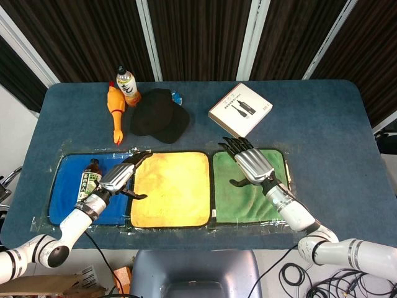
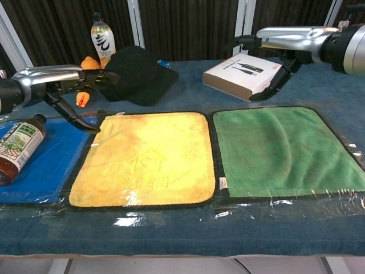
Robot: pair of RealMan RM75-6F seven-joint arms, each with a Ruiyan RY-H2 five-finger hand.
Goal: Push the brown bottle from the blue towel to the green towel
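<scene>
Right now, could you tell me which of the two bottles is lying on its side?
The brown bottle, lying flat on the blue towel near the left hand. The other, a white-labelled bottle, stands upright at the table's far edge.

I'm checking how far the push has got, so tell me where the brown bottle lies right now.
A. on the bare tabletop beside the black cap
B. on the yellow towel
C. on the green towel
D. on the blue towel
D: the brown glass bottle with the green label lies on its side on the blue towel, left of the yellow towel.
</scene>
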